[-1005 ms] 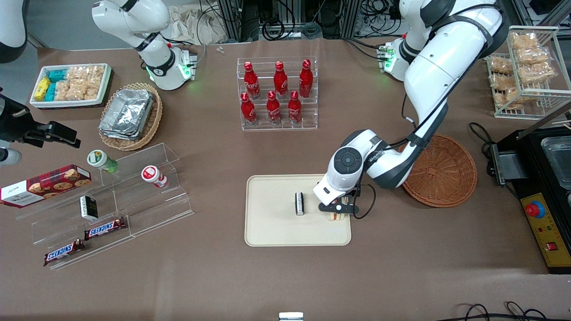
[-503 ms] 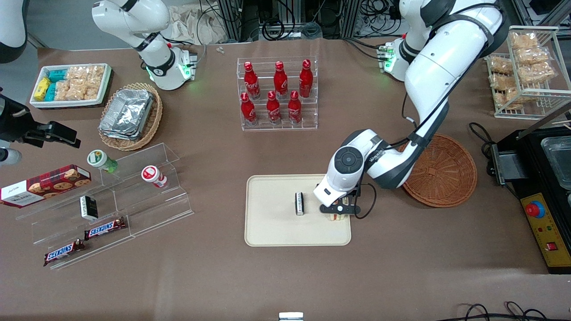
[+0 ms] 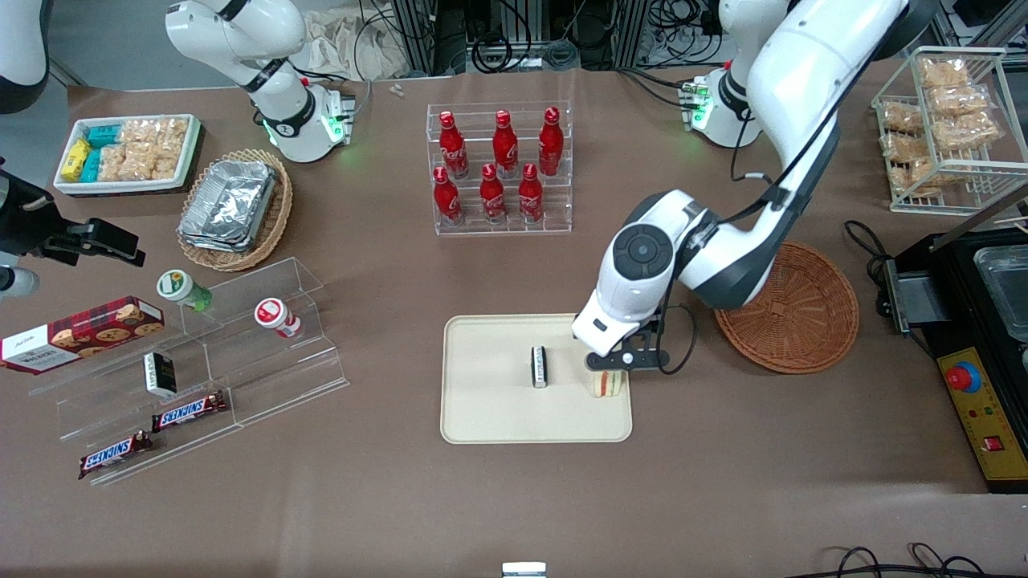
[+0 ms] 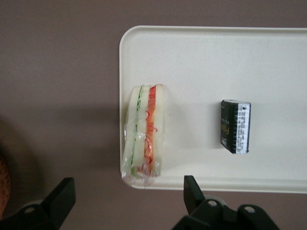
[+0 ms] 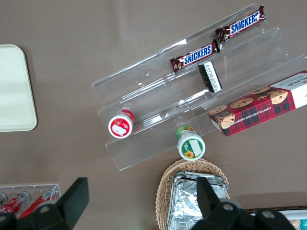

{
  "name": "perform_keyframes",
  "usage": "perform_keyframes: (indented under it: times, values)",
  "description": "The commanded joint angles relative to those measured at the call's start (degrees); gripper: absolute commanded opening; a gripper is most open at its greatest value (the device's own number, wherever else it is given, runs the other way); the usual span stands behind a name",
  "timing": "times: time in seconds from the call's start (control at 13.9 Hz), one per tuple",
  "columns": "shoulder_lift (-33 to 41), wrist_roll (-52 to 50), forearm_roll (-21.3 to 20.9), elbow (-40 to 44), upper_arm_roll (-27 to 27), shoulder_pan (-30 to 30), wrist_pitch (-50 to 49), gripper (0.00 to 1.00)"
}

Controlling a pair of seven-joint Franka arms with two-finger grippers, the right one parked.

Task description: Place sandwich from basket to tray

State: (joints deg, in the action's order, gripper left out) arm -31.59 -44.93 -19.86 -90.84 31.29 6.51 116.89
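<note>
Retreating looks like the step in hand: the sandwich (image 3: 608, 384) stands on its edge on the cream tray (image 3: 490, 421), against the rim at the tray's 3 o'clock, and nothing grips it. In the wrist view the sandwich (image 4: 143, 135) is film-wrapped, with green and orange-red filling lines showing, one corner reaching the tray's rim (image 4: 211, 184). The left gripper (image 3: 617, 363) hangs well above the sandwich, at about its 12 o'clock in the front view, fingers spread apart and empty; the wrist view shows both fingertips (image 4: 62, 194) wide of the bread on either side.

Judgement: placement is essentially done. The next move calls for moving away from the tray, the gripper already lifted clear of the upright wedge, which looks easy to tip.

A small dark packet (image 3: 540, 367) stands at the tray's centre; its white label print is too fine to read. The reddish-brown wicker basket (image 3: 803, 321) lies at 3 o'clock from the tray and holds nothing visible.

Readable writing: "SNICKERS" on two bars (image 5: 193, 56) on the clear acrylic steps (image 3: 265, 353). The red bottles (image 3: 492, 164) at 12 o'clock carry white script, not legible here.
</note>
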Motion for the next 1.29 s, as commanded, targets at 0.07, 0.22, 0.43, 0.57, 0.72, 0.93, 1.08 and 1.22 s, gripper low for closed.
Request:
perform_keyframes:
  times: [0.07,0.22,0.43,0.57,0.72,0.93,1.08,1.22]
  values:
    - [7.84,7.37,7.7,-1.09,-0.88,-0.27,-8.4,1.0]
    - [11.62,12.47,10.87,-1.09,-4.2,-0.19,-12.37,1.0]
    - [17.51,22.04,16.24,-1.61,-10.09,-0.18,-16.42,1.0]
    - [23.21,27.84,20.01,-4.76,-15.0,-0.18,-16.69,1.0]
    - [29.37,34.18,23.88,-8.98,-20.02,-0.18,-16.61,1.0]
    - [35.44,37.62,26.97,-11.46,-25.56,-0.18,-18.26,1.0]
    - [37.91,38.77,26.89,-11.2,-27.77,-0.18,-19.77,1.0]
    - [38.1,37.99,26.71,-10.07,-28.13,-0.18,-20.21,1.0]
